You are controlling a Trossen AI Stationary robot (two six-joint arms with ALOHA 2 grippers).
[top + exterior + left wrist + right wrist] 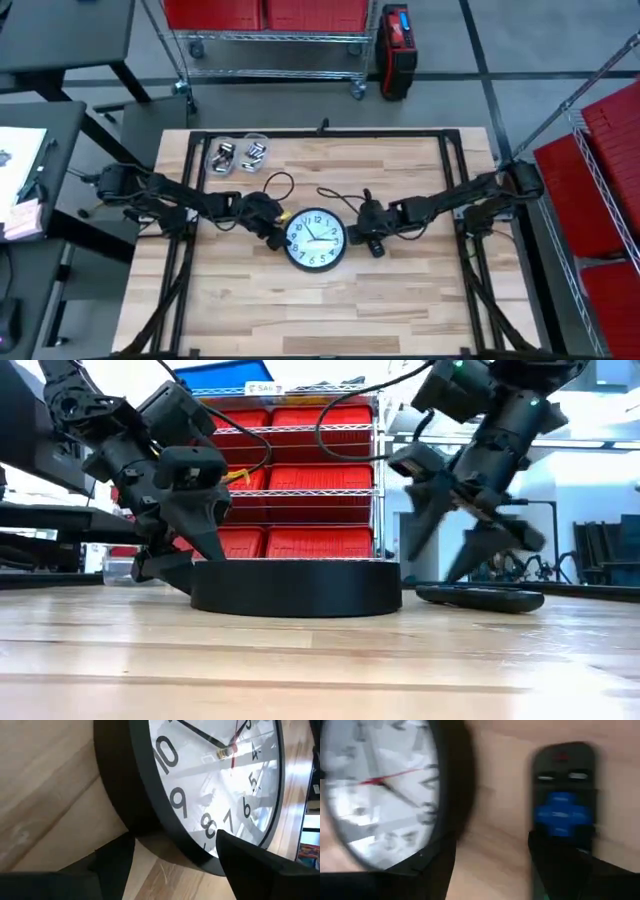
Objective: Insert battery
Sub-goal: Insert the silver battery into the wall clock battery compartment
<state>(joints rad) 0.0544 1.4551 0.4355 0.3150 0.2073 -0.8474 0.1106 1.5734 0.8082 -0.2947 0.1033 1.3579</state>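
While the clock (316, 239) lies face up at frame centre, I see both pincers spread wide: left gripper (275, 226) straddling its rim, right gripper (366, 234) between rim and remote (375, 244). I'd flip it gently first.

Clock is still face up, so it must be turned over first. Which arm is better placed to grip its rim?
Left, probably. The left tool is open and straddles the clock rim. The right tool is also open but sits between the clock and the remote, straddling neither.
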